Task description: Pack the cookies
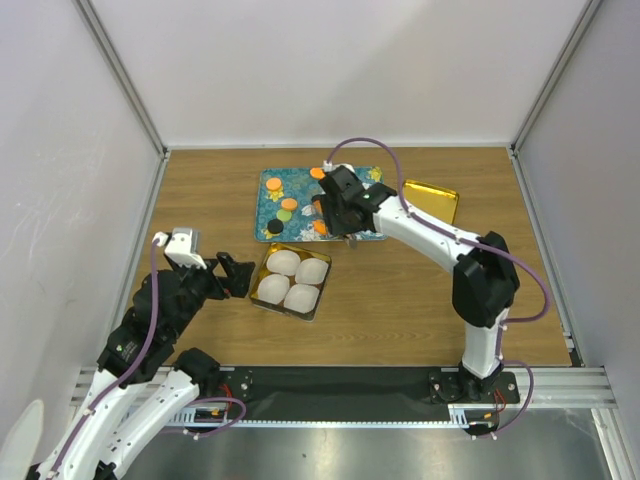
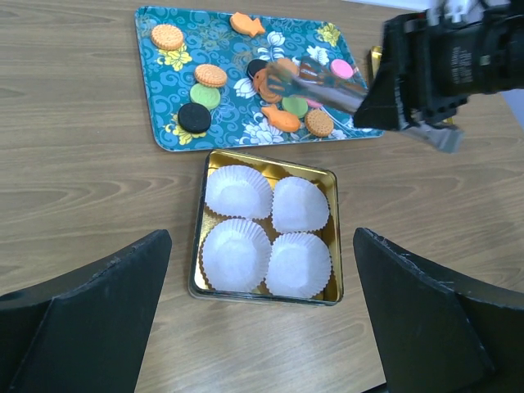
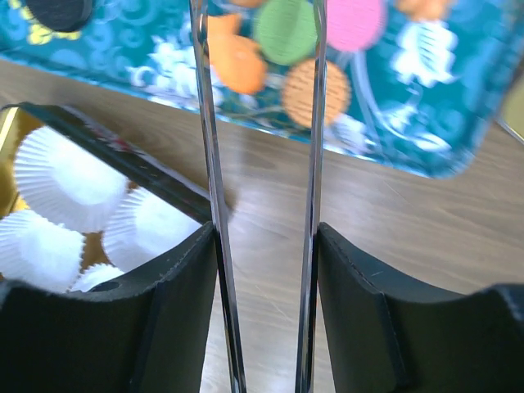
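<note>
The cookies, orange (image 1: 273,184), green (image 1: 284,214) and dark brown (image 1: 275,227), lie on a teal flowered tray (image 1: 268,200). In the left wrist view I see an orange one (image 2: 167,37), a green one (image 2: 205,96), a dark one (image 2: 195,118) and a pink one (image 2: 342,69). My right gripper (image 1: 338,212) (image 3: 266,246) is shut on metal tongs (image 3: 209,164), whose open blades reach over the tray's cookies (image 3: 284,31); their tips show blurred in the left wrist view. My left gripper (image 1: 240,275) (image 2: 262,327) is open and empty, just left of the gold tin (image 1: 262,302).
The gold tin (image 2: 337,237) holds white paper cups (image 2: 237,190), all empty. A gold lid (image 1: 432,200) lies right of the tray. Orange fish-shaped pieces (image 2: 247,24) also lie on the tray. White walls enclose the table on three sides.
</note>
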Action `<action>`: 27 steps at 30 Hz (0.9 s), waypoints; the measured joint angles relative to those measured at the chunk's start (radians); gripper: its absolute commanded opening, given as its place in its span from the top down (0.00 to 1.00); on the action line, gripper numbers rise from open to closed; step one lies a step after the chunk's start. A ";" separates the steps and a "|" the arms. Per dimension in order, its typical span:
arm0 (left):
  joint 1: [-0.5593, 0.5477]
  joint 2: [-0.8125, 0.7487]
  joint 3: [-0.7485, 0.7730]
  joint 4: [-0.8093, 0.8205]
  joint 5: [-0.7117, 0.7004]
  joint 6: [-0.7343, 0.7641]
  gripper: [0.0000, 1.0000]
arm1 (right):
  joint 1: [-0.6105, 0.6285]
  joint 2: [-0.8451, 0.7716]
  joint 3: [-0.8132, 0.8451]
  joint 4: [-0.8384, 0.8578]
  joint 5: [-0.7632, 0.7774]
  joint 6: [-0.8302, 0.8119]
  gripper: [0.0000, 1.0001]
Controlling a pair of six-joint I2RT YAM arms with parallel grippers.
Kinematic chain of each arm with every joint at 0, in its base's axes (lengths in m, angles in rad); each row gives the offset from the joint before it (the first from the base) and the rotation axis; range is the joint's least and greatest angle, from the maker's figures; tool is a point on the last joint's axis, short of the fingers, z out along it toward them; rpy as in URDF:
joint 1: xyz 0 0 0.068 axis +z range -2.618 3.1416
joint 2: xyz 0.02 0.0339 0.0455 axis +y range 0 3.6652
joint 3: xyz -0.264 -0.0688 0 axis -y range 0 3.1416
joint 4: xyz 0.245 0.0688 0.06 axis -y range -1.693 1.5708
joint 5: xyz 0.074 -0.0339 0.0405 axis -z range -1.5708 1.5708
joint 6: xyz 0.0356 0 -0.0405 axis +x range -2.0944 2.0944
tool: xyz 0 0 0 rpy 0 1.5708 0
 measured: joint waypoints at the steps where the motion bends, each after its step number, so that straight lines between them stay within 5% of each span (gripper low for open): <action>1: 0.000 -0.002 0.000 0.000 -0.002 0.000 0.00 | 0.010 0.021 0.019 -0.002 -0.003 -0.004 0.46; 14: 0.000 -0.017 -0.006 0.000 -0.013 0.000 0.00 | 0.018 0.150 0.132 -0.035 -0.005 -0.023 0.48; 27: 0.000 -0.017 -0.007 0.000 -0.013 0.000 0.00 | 0.030 0.172 0.144 -0.050 -0.005 -0.034 0.69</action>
